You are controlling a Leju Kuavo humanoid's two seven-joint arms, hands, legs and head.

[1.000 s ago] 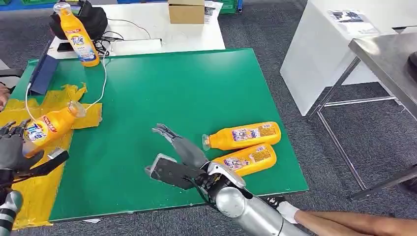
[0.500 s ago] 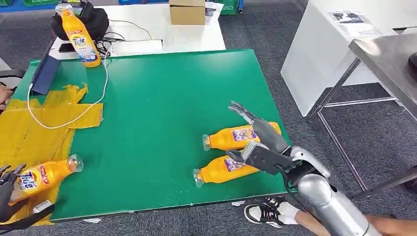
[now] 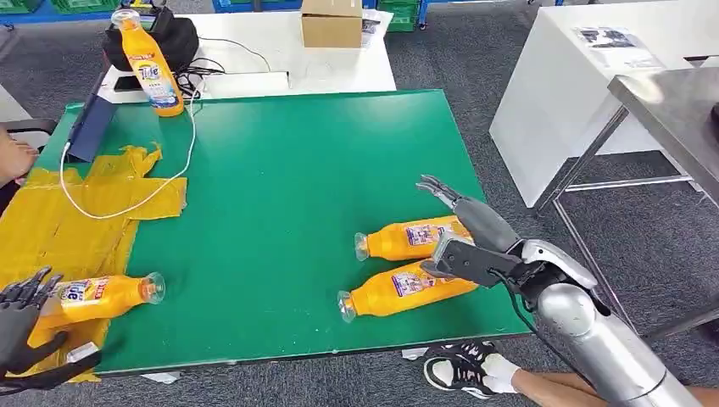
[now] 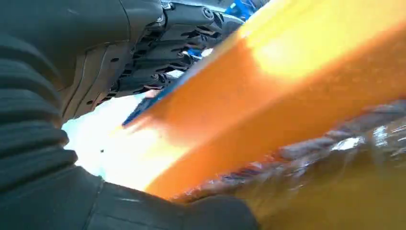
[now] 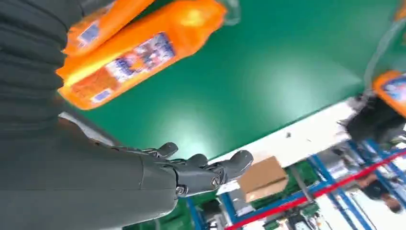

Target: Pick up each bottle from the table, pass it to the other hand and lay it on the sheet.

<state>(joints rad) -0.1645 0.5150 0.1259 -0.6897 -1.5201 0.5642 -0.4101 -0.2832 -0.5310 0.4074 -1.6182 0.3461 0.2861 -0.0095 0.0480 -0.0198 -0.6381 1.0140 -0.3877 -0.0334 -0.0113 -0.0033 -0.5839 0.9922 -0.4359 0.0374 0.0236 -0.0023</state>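
Green table (image 3: 280,186), yellow sheet (image 3: 51,229) spread along its left side. Main risk, by judgement: round bottles, so a nudge from the right hand (image 3: 462,233) could roll the near-right bottle (image 3: 407,288) off the near edge, close behind it. Could also knock the far-right bottle (image 3: 415,237), lying just beside it, into a spin and spoil the grasp. Second risk at the left: bottle at the left hand (image 3: 21,322) lies with its neck out past the sheet onto green, so could roll clear of the sheet once let go.

Right hand spread, fingers apart and stretched out, holding nothing, poised over the two right bottles. Left hand open at the base end of the left bottle (image 3: 97,297), low over the sheet's near-left corner. Fourth bottle (image 3: 153,64) upright at far left, untouched.
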